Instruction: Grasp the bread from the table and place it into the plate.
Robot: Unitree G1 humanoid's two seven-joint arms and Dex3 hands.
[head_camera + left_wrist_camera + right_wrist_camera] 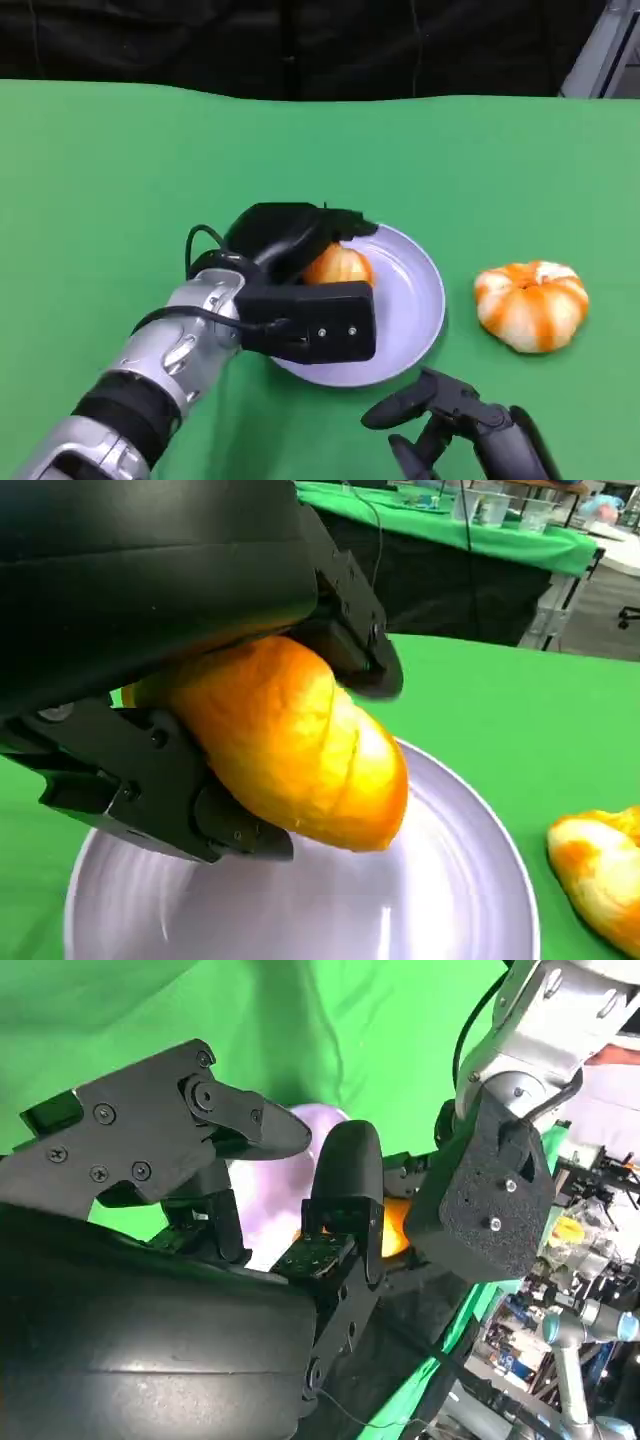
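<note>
**Bread is over the plate, but not let go yet**

The left hand [290,245] holds the bread [338,266]. Its fingers [340,610] wrap over the top of the loaf, and another black part of the hand presses it from below. So the bread sits tight between the fingers, with its round end poking out past them.

The bread is off the green tabletop [100,180]. It hangs just above the purple plate [415,300]. In the left wrist view the plate's shiny inside lies right under the loaf and under the fingers. I cannot tell if the bread's lowest edge touches the plate or floats a tiny bit above it.

So the first part of the job looks done: the bread is picked up and carried to the plate. What is left, I think, is the small last part. The hand needs to go down a little if there is a gap, then spread its fingers so the loaf rests in the plate, then lift away without knocking it.

The right hand [455,420] waits near the plate's front edge. Its fingers [400,410] are apart and hold nothing.

A second bread, a round orange-and-white bun [532,303], lies on the tabletop beside the plate, well away from the fingers of the left hand. No hand touches it.
</note>
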